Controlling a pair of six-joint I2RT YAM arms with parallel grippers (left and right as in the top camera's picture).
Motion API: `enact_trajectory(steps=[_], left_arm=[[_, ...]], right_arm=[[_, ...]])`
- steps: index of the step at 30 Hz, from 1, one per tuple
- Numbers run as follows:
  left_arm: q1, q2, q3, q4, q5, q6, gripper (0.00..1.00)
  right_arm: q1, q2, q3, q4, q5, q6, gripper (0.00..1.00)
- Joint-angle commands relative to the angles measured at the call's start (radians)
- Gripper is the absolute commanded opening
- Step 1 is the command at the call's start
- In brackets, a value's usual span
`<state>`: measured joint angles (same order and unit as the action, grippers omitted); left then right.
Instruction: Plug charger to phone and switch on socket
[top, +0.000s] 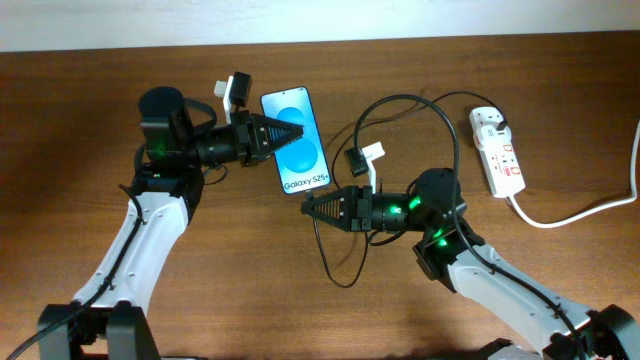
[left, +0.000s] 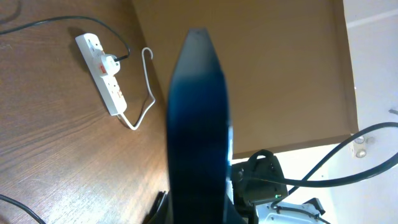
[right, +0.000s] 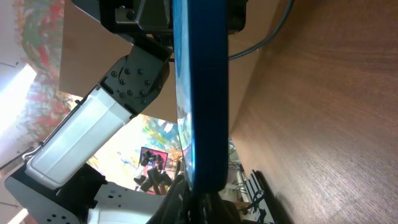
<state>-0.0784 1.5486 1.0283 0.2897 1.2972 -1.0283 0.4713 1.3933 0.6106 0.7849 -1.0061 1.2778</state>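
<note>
The phone (top: 300, 150), blue screen up, is held at its left edge by my left gripper (top: 290, 134), which is shut on it. In the left wrist view the phone (left: 199, 124) shows edge-on, rising from the jaws (left: 198, 218). My right gripper (top: 308, 207) is shut at the phone's bottom edge. The charger's black cable (top: 400, 97) trails from it, but the plug tip is hidden. In the right wrist view the phone (right: 202, 93) stands just above the jaws (right: 205, 208). The cable's white adapter (top: 488, 122) sits in the socket (top: 502, 158) at the right.
The socket's thick white cord (top: 580, 213) runs off the right edge. The black cable loops on the wood below and behind my right arm. The socket (left: 106, 74) and its cord (left: 146, 93) also show in the left wrist view. The left arm (right: 112, 106) fills the right wrist view's left side.
</note>
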Motion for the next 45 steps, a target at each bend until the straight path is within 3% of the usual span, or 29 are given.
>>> enact_trajectory(steps=[1,7,12,25,33,38,45], left_arm=[[0.000,-0.009,0.003,0.008,0.103,0.007,0.00],[-0.002,-0.009,0.003,0.008,0.224,0.035,0.00],[-0.070,-0.009,0.001,0.008,0.198,0.062,0.00],[-0.027,-0.009,-0.077,0.009,0.153,0.063,0.00],[0.057,-0.009,-0.077,0.053,0.127,0.003,0.00],[0.063,-0.009,-0.077,0.148,0.101,-0.055,0.00],[0.127,-0.009,-0.077,0.152,0.277,0.269,0.00]], right_arm=[[0.003,0.001,0.026,-0.003,0.050,-0.014,0.04],[-0.014,0.001,0.048,-0.004,0.047,-0.007,0.04],[-0.014,0.001,0.076,-0.056,0.046,-0.005,0.04],[-0.014,0.001,0.092,-0.072,0.011,-0.014,0.04],[-0.014,0.001,0.092,-0.076,0.004,-0.014,0.14],[-0.014,0.001,0.092,-0.076,-0.014,-0.013,0.27],[-0.058,0.001,0.092,-0.085,-0.069,-0.060,0.40]])
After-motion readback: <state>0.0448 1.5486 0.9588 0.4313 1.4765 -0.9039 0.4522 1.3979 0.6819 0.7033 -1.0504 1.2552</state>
